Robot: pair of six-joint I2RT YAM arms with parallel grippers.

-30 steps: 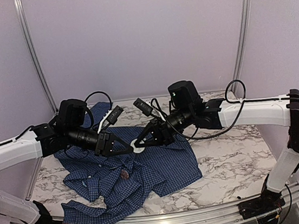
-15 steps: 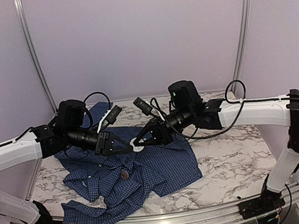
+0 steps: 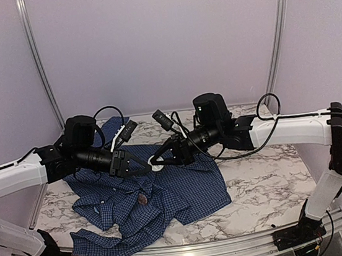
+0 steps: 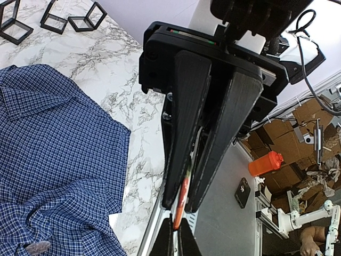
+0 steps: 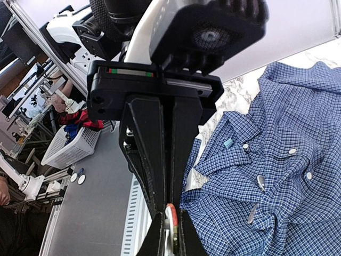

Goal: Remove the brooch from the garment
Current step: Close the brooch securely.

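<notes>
The marble bench (image 3: 271, 178) carries the garment (image 3: 185, 189), dark blue and finely checked, crumpled over the left and middle and reaching the near edge. Bare marble runs from its hem to the right edge. Above the garment's far part the left gripper (image 3: 146, 167) and right gripper (image 3: 164, 161) meet tip to tip, each pressed together on a thin orange-rimmed white disc (image 3: 157, 163); what it is, I cannot tell. A tiny reddish-brown round spot sits on the garment's front, toward the near edge

Closed left fingers (image 4: 187, 125) and closed right fingers (image 5: 145, 146) point tip-to-tip.
</notes>
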